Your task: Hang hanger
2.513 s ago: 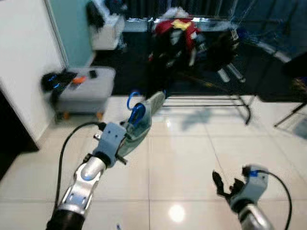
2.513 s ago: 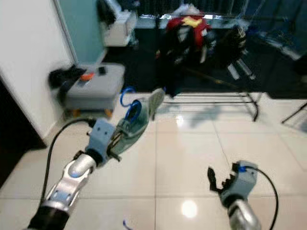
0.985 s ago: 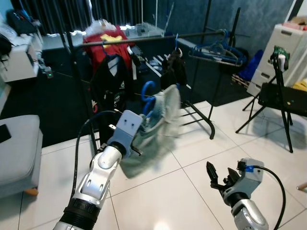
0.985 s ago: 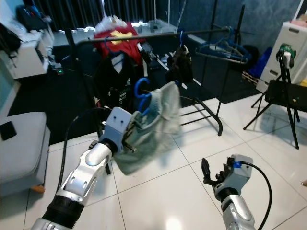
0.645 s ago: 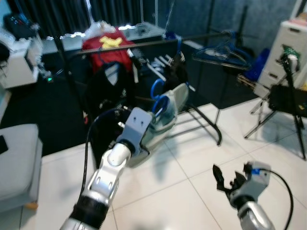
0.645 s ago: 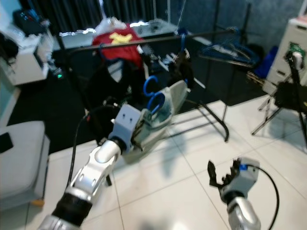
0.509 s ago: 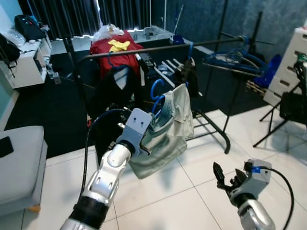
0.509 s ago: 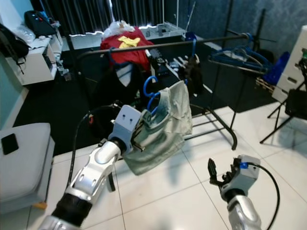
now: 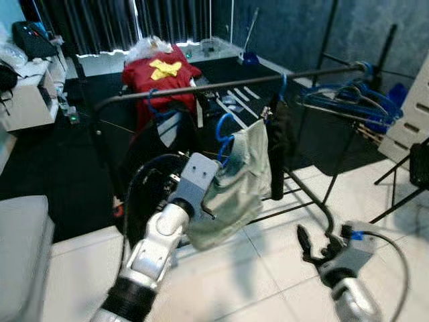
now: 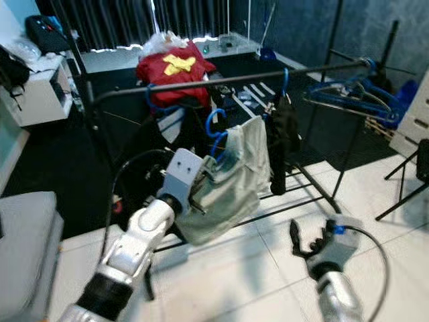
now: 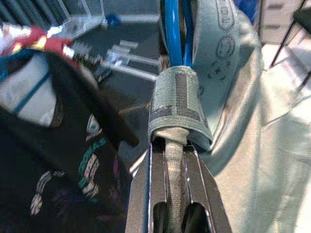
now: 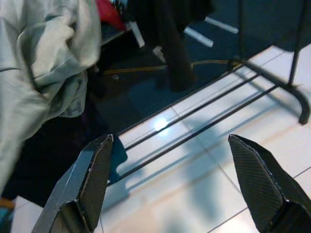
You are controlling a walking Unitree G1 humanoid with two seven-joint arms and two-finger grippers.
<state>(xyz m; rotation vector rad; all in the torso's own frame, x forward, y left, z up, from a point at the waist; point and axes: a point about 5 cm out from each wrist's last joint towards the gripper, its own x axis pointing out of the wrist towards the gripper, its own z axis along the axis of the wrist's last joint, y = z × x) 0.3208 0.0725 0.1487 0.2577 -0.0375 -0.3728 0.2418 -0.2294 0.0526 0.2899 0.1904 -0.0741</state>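
A: What is seen around the rail [image 9: 228, 82], largest first?

B: A white tiled floor [image 9: 268, 268] lies before it, and a dark rug [image 9: 40, 154] is spread beneath and behind it. A red shirt [image 9: 159, 72] is draped behind the rail, toward its left end. A black top [image 9: 157, 134] is hung below the rail on the left, and a dark garment [image 9: 278, 144] is hung further right. A bunch of bare blue hangers [image 9: 342, 94] is gathered near the rail's right end.

A: And the task's thing?

B: The hanger [image 9: 224, 131], blue, is held up just below the rail, between the black top and the dark garment. A grey-green cloth [image 9: 238, 181] is draped on it. Its hook is raised toward the rail but is not seen over it.

A: How is the left gripper [image 11: 176, 160] set?

B: It is closed tight on the cloth's folded band, where the blue hanger wire runs through, as shown in the left wrist view.

A: The right gripper [image 12: 175, 165]?

B: It is held low, in front of the rail's right half, above the floor. Its fingers [image 12: 95, 170] are spread wide, and nothing is held.
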